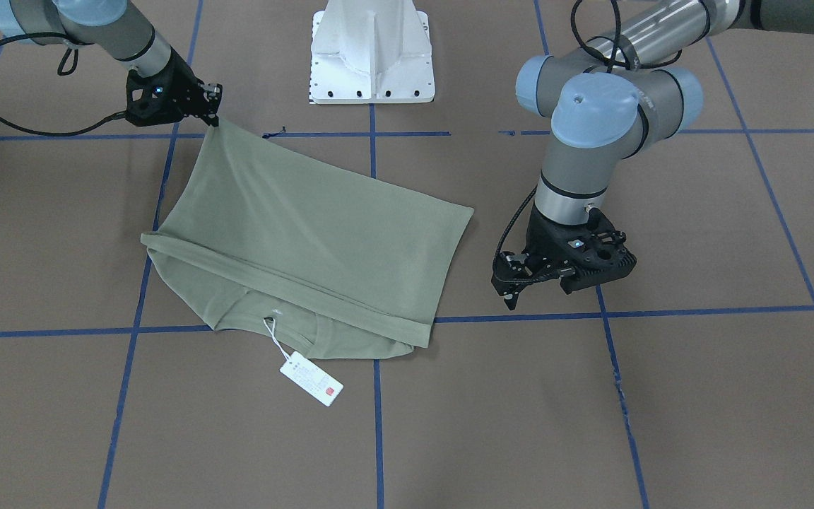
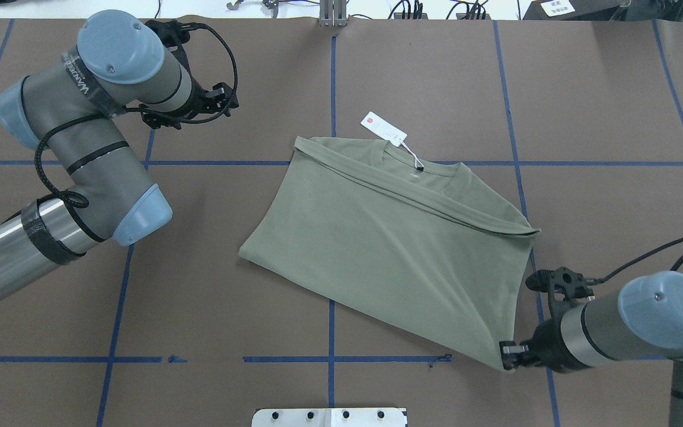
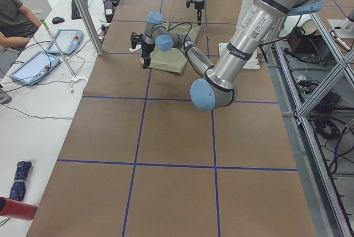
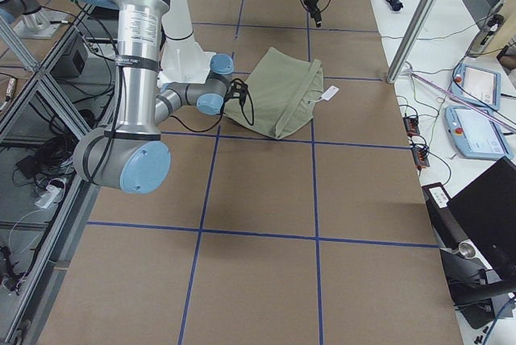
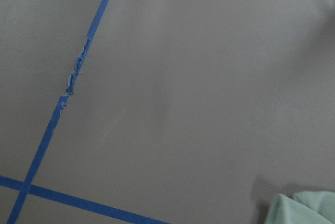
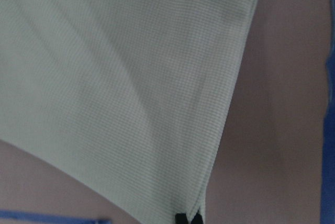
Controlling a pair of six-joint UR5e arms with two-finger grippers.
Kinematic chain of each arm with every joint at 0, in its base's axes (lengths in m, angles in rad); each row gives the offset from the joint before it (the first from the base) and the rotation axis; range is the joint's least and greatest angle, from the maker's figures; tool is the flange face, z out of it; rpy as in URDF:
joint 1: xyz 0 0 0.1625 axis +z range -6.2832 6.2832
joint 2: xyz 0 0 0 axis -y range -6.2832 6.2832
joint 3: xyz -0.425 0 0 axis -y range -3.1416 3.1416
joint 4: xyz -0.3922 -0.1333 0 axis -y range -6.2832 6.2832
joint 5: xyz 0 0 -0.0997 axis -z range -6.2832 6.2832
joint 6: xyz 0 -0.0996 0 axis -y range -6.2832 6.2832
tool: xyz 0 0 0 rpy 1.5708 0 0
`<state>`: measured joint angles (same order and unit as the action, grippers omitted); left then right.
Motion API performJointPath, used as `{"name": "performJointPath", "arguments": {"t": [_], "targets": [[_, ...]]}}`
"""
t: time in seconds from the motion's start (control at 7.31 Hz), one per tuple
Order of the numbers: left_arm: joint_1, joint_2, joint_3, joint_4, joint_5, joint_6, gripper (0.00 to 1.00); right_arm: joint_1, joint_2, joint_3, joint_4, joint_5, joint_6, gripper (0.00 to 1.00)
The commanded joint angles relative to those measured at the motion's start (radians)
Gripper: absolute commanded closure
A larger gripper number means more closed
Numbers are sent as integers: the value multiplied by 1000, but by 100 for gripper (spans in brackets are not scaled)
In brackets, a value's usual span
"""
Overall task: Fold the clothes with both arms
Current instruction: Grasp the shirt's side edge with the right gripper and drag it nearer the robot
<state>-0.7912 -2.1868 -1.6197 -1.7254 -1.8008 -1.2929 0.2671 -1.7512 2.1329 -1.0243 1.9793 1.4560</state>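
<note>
The sage-green shirt [image 1: 308, 233] lies folded on the brown table, collar and white hang tag [image 1: 311, 378] toward the operators' side. My right gripper [image 1: 215, 120] is shut on one hem corner and holds it a little above the table; the cloth slopes taut from it. In the overhead view the right gripper [image 2: 508, 351] pinches the shirt [image 2: 389, 237] at its near right corner, and the right wrist view shows the shut fingertips [image 6: 182, 217] on the cloth [image 6: 104, 77]. My left gripper [image 1: 511, 297] hovers beside the shirt's other side, apart from it, open and empty.
The white bolted pedestal [image 1: 372, 56] stands at the robot's side of the table. Blue tape lines [image 1: 379, 410] grid the brown surface. Operators' tablets [image 4: 484, 131] and cables lie on the side bench. The left wrist view shows bare table and a shirt edge [image 5: 303, 208].
</note>
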Motion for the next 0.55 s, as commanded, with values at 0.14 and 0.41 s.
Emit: {"name": "performJointPath", "arguments": {"t": [0.14, 0.41], "targets": [[32, 25, -55, 1, 0, 0, 0, -199, -113, 81, 7, -4, 61, 1], [126, 68, -138, 0, -11, -59, 0, -125, -53, 87, 13, -13, 72, 0]]}}
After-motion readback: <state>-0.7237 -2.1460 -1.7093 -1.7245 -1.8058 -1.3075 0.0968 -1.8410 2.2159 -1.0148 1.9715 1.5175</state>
